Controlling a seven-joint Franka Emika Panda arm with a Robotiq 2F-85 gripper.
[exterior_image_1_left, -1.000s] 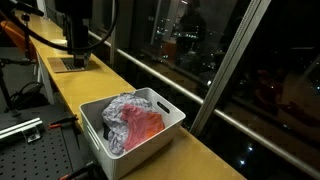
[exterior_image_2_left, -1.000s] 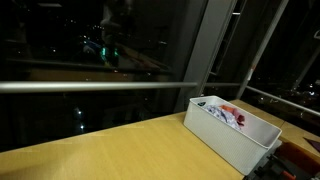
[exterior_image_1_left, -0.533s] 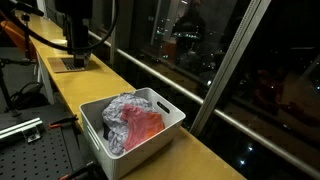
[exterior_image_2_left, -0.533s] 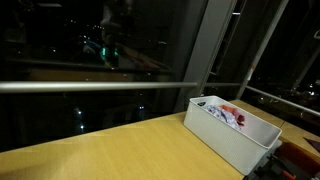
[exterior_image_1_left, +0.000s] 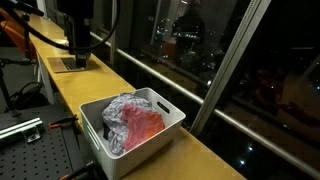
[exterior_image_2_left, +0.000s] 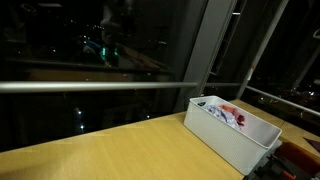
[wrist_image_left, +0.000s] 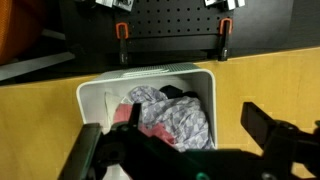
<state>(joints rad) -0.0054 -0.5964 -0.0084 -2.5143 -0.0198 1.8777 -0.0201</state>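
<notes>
A white plastic bin (exterior_image_1_left: 170, 113) stands on the wooden counter, and it shows at the right in an exterior view too (exterior_image_2_left: 225, 143). In it lie a grey patterned cloth (wrist_image_left: 180, 122), a red cloth (exterior_image_1_left: 140, 125) and a bit of black cloth (wrist_image_left: 176, 93). In the wrist view my gripper (wrist_image_left: 172, 125) hangs above the bin, open, with nothing between its fingers. One finger (wrist_image_left: 90, 150) is over the bin's left part; its partner (wrist_image_left: 262, 125) is over the bare counter right of the bin. The arm's column (exterior_image_1_left: 74, 25) comes down from the top of an exterior view, in front of the laptop.
The yellow wooden counter (exterior_image_1_left: 205, 155) runs along a dark window with a metal post (exterior_image_1_left: 230, 60). A black perforated board (wrist_image_left: 170, 25) with two orange-tipped clamps (wrist_image_left: 122, 31) lies beside the bin. A breadboard table with cables (exterior_image_1_left: 25, 140) borders the counter.
</notes>
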